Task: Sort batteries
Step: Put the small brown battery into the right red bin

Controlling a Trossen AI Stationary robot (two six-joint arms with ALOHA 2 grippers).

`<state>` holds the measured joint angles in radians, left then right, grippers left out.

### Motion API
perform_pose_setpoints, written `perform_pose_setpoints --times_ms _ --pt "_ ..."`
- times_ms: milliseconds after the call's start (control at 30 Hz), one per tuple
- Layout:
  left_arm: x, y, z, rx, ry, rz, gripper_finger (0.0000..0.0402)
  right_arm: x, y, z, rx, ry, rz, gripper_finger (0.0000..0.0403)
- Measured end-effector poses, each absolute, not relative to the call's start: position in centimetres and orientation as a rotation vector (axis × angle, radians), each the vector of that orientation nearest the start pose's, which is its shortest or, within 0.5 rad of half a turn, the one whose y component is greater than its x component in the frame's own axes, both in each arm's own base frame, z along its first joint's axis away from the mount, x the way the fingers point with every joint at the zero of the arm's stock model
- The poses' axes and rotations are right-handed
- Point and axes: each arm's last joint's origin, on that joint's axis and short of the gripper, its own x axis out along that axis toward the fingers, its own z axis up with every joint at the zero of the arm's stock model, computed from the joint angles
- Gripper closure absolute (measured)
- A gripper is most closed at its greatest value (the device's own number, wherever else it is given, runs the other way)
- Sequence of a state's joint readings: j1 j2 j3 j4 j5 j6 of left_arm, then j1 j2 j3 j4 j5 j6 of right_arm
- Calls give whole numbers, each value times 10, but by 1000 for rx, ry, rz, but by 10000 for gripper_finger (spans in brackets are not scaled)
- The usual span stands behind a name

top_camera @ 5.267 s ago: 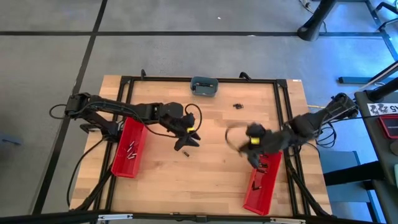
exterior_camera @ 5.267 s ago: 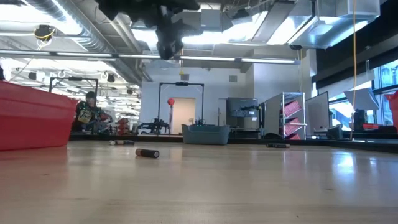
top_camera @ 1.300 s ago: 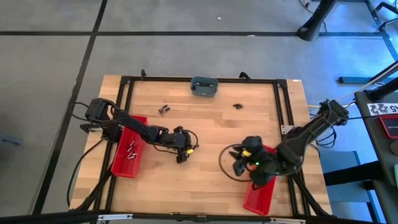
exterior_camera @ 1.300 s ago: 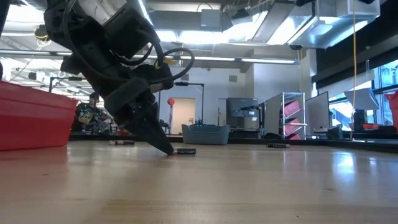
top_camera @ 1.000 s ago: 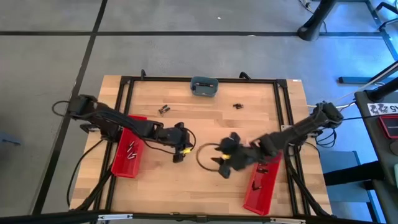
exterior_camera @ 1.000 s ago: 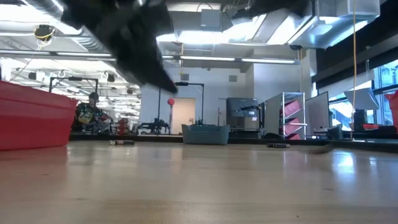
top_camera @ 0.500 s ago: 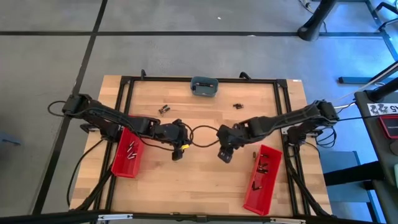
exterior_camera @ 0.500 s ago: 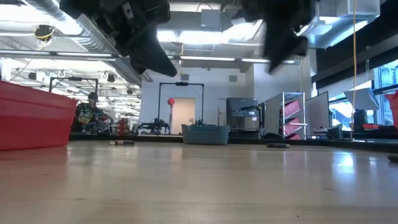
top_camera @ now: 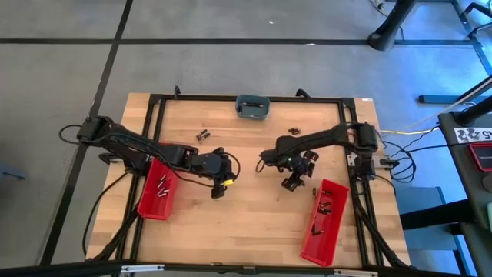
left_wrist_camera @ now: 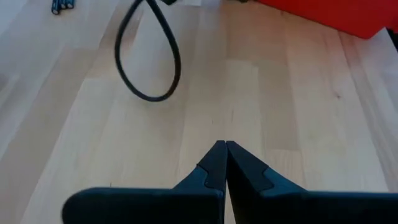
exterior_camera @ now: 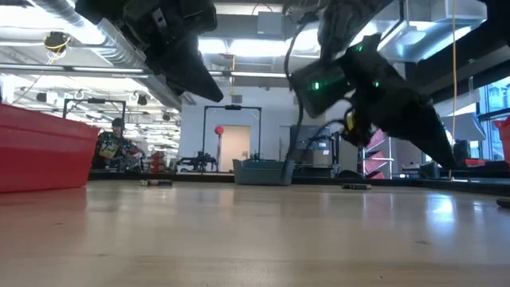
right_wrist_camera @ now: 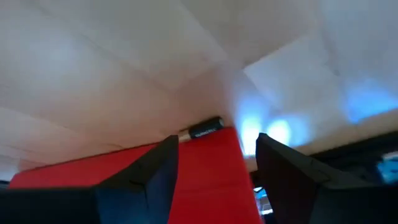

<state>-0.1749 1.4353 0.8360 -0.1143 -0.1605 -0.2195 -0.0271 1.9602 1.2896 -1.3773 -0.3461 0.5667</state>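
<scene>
Loose batteries lie on the wooden table in two far groups [top_camera: 203,135] [top_camera: 293,131]. One more battery [right_wrist_camera: 202,130] rests on its side by the far end of the right red bin [top_camera: 321,227]. My right gripper [top_camera: 291,184] hangs open above the table just left of that battery, tipped downward; in its wrist view [right_wrist_camera: 214,149] its fingers frame the battery and the bin's end. My left gripper [top_camera: 218,188] is shut above the table's middle; in its wrist view [left_wrist_camera: 224,146] no battery shows between its fingertips. Both bins hold batteries [top_camera: 162,185].
The left red bin [top_camera: 156,192] lies along the table's left side. A grey-blue dish [top_camera: 252,107] stands at the far edge's middle. A black cable loop [left_wrist_camera: 149,56] hangs from the right arm between the grippers. A black frame borders the table.
My left gripper has risen from the table, and the battery that lay at its tips no longer shows there. My right gripper has swung from the near middle toward the far right, turned about, tipped downward and come lower, and has opened.
</scene>
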Motion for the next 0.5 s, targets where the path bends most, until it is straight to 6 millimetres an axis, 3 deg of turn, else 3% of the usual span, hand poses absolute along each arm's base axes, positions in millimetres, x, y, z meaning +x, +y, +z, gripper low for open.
perform_pose_setpoints --times_ms 200,500 --pt "289 -46 213 -109 711 72 400 304 1 147 736 2076 -320 225" --pt "289 -46 213 -123 709 77 400 281 19 129 630 2190 -322 390"
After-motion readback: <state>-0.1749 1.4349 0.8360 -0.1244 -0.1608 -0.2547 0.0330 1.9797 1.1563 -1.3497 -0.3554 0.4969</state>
